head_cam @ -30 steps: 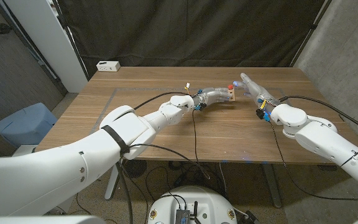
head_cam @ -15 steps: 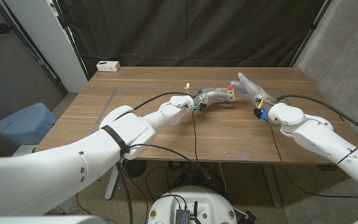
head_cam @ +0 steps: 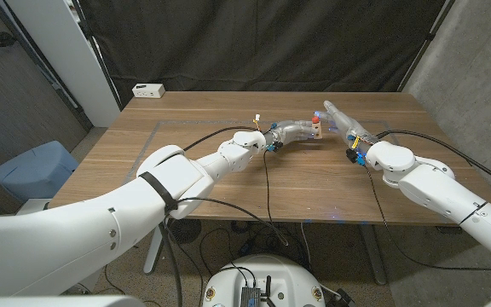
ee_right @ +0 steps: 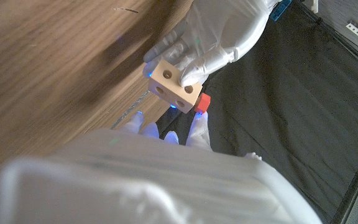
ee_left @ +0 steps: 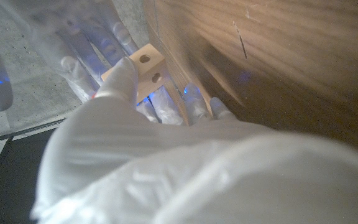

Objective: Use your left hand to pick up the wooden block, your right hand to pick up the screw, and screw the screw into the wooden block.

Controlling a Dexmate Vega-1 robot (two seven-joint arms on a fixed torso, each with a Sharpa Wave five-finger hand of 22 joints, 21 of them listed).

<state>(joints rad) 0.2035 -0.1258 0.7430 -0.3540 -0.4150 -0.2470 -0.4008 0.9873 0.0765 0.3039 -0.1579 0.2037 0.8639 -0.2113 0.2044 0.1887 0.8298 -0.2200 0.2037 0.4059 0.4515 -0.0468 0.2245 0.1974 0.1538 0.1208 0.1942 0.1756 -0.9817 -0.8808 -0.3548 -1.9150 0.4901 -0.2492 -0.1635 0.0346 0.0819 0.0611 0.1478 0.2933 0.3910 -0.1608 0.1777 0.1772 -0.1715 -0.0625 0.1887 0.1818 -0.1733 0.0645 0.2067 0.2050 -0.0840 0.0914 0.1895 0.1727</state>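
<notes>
Misalignment is our main worry at this point. We have the wooden block (head_cam: 317,128) lifted off the table (head_cam: 228,179) toward its far side, right of centre, pinched in our left hand (head_cam: 295,130), whose fingers wrap its sides; in the right wrist view 2 holes show on one face of the block and 2 more on the adjoining face. The screw (ee_right: 203,103), red-headed, sits just beside the block in that view, and our right hand (head_cam: 341,119) reaches in from the right with its fingertips (ee_right: 166,135) close to both. The right hand does not grip the screw but only hovers by it, with the hand open.

From here we judge 3 things could go wrong. If the screw's tip meets the block off the hole's axis, turning would cross-thread or skid it across the face. As the right hand has no hold on it, the screw could drop to the table and roll. And since the left hand holds the block only by its sides, a push from the right could twist it in the grasp and spoil the line-up
</notes>
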